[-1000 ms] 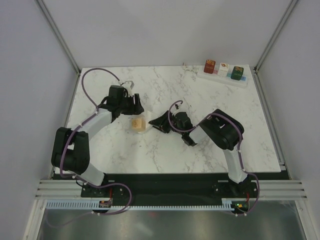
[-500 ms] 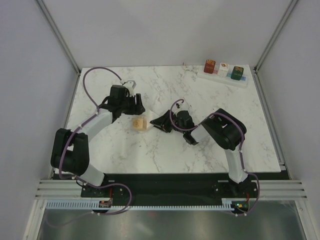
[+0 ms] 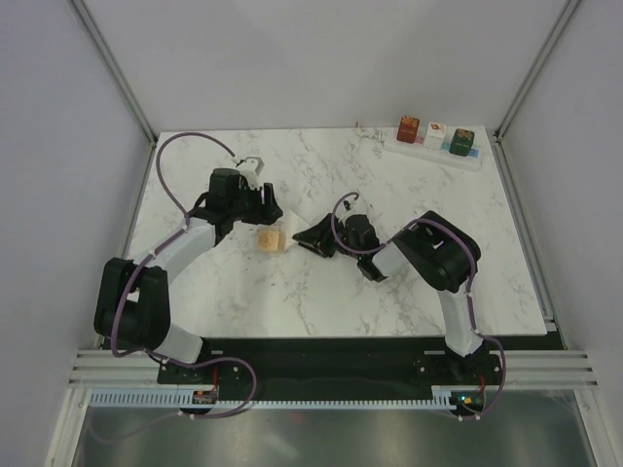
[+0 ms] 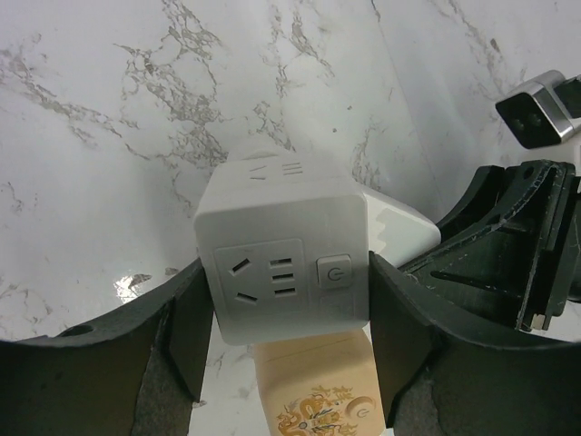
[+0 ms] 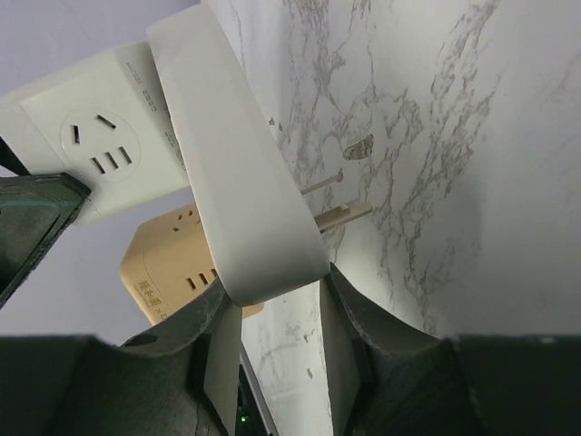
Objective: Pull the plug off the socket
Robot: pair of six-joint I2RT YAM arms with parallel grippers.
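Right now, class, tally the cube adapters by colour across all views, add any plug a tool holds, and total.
White: 2, a white cube on the power strip and another mid-table
Red-brown: 1, the red-brown cube
Green: 1, the green cube
Beige: 1, the beige cube
Held plug: 1, the flat white plug in the right tool
Total: 6
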